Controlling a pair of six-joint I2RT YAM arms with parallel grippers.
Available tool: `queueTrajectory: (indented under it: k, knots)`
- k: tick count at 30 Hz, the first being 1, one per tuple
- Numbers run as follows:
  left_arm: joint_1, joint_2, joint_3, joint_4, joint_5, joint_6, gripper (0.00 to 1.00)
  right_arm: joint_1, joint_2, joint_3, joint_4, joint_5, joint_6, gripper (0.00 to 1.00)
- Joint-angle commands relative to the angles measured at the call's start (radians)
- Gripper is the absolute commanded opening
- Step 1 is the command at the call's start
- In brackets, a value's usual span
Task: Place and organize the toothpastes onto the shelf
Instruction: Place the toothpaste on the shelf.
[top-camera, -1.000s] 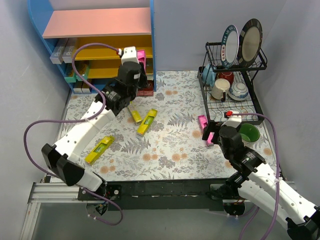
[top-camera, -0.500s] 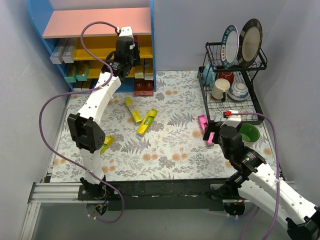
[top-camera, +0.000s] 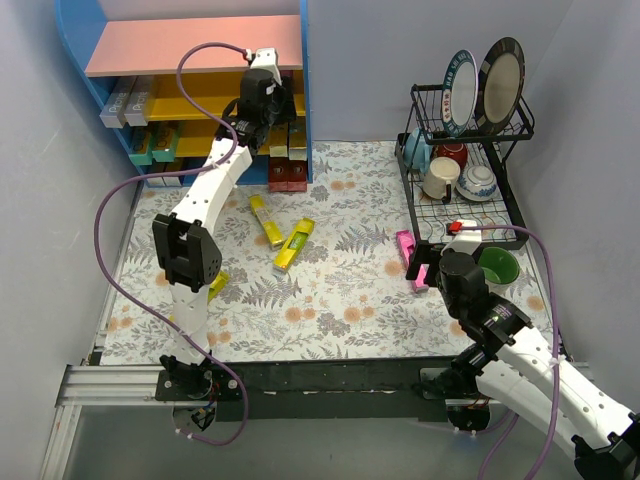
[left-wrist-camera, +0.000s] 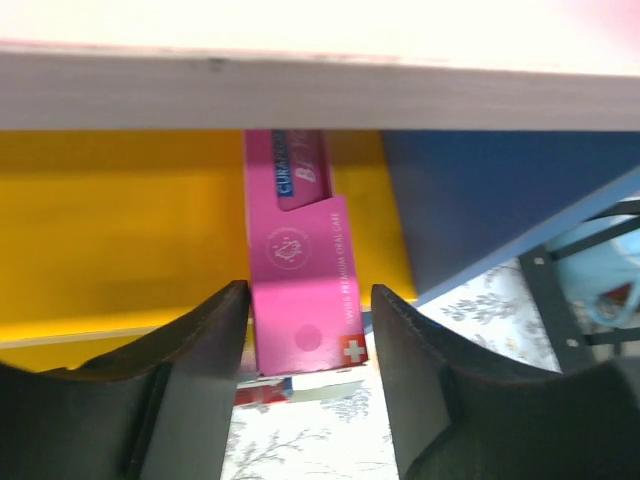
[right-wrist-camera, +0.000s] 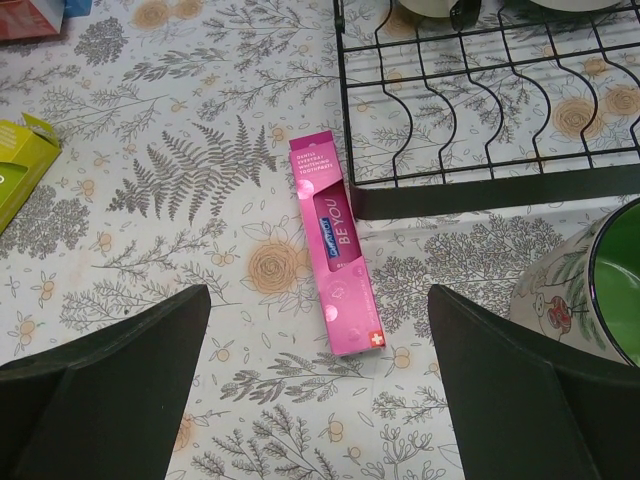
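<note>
- Floral cloth (top-camera: 340, 300) covers the table. At its far left corner stands the shelf (top-camera: 190, 45), with blue sides, a pink top and yellow boards.
- Part of the job looks done. Silver-white boxes (top-camera: 125, 100) sit on the upper board well to the left of the left pincer (left-wrist-camera: 310, 300). Teal boxes (top-camera: 140, 150) sit on the board below that, and dark red boxes (top-camera: 288, 175) stand at the shelf's foot, under the pincer.
- The left pincer is up at the upper yellow board, beneath the pink top, with a pink box (left-wrist-camera: 300, 290) between its fingers. The box lies lengthwise on the board, close to the blue side wall, and its near end seems to poke past the front edge.
- Its jaws are narrow, close on both sides of the box. They merely flank it.
- Four toothpastes remain on the cloth. Two yellow boxes (top-camera: 265, 220) (top-camera: 295, 243) lie together between the two pincers. A third yellow box (top-camera: 215, 284) is half hidden behind the left arm.
- The fourth, a second pink box (right-wrist-camera: 335, 265), lies flat directly under the right pincer (right-wrist-camera: 318, 300), just beside the dish rack (right-wrist-camera: 450, 195).
- The right pincer is spread wide and holds nothing.
- That second pink box is a long, narrow magenta carton with "BE YOU" in pale print and a small red square with a white cross at one end. It looks clean and uncrushed.
</note>
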Motion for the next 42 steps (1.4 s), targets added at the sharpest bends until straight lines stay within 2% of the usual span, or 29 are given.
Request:
queueTrajectory:
  k: [1,16,22,26,28,30,35,36,37,42]
  knots:
    - [-0.015,-0.039,0.024,0.057,0.104,-0.041,0.53,-0.003,0.003,0.033,0.045,0.014,-0.014,0.98]
    - [-0.027,-0.042,-0.050,0.185,0.184,0.005,0.58,-0.001,0.024,0.037,0.028,-0.033,-0.019,0.98]
    - [-0.006,-0.062,-0.063,0.199,0.184,0.006,0.71,-0.003,0.093,0.060,-0.007,-0.092,-0.030,0.98]
    - [-0.006,-0.157,-0.121,0.216,0.181,0.026,0.83,-0.003,0.190,0.085,-0.037,-0.096,-0.030,0.98]
    - [-0.006,-0.199,-0.177,0.219,0.169,0.035,0.94,-0.020,0.237,0.107,-0.058,-0.108,-0.028,0.99]
    - [-0.006,-0.283,-0.232,0.227,0.150,0.039,0.98,-0.059,0.317,0.126,-0.106,-0.128,-0.013,0.99]
    - [-0.006,-0.507,-0.495,0.248,0.068,0.028,0.98,-0.148,0.455,0.146,-0.117,-0.224,0.004,0.99]
    - [-0.006,-0.594,-0.538,0.244,0.058,0.017,0.98,-0.171,0.469,0.146,-0.103,-0.233,0.006,0.99]
    - [-0.006,-0.633,-0.642,0.244,0.055,0.006,0.98,-0.182,0.480,0.146,-0.094,-0.253,0.003,0.98]
    - [-0.006,-0.895,-0.974,0.267,0.077,-0.069,0.98,-0.224,0.584,0.171,-0.080,-0.267,-0.011,0.94]
